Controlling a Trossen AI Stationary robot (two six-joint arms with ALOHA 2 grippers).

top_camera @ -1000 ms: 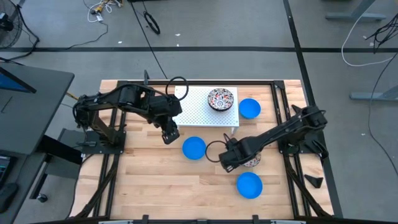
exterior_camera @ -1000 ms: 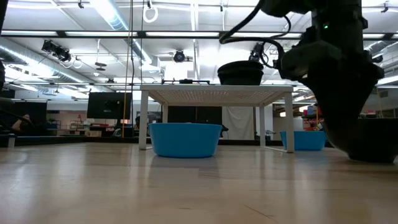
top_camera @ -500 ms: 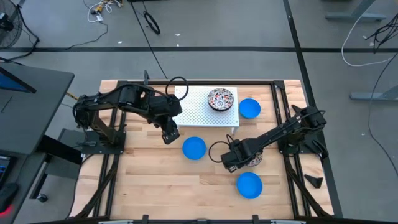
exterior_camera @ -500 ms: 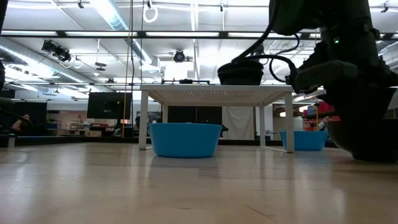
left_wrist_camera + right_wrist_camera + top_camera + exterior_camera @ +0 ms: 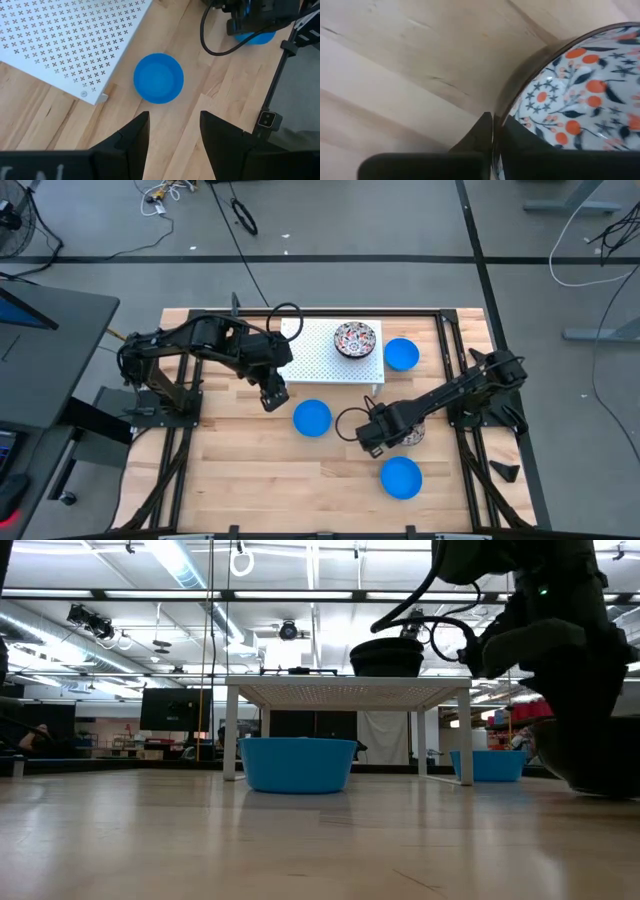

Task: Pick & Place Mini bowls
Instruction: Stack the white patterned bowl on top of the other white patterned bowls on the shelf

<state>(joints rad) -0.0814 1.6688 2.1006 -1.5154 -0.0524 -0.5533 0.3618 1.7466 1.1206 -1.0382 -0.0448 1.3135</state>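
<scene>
The mini bowls in view are spread over the wooden tabletop [image 5: 250, 470]: one white bowl with a red-and-dark floral pattern [image 5: 354, 339] sits on top of the white perforated rack [image 5: 320, 358], a plain bright blue bowl [image 5: 402, 354] lies on the wood just beside the rack's right end, a second blue bowl [image 5: 312, 418] lies in front of the rack near the middle, and a third blue bowl [image 5: 401, 477] lies nearer the front edge on the right. A second floral-patterned bowl [image 5: 580, 95] rests on the wood between the rack and that front blue bowl, mostly covered by the right arm in the high view. The right claw [image 5: 492, 135] is pinched narrow on this bowl's dark rim, one finger inside and one outside. The left claw [image 5: 172, 132] hangs above the tabletop in front of the rack's left part, its fingers partly open and holding nothing, with the middle blue bowl ahead of it.
</scene>
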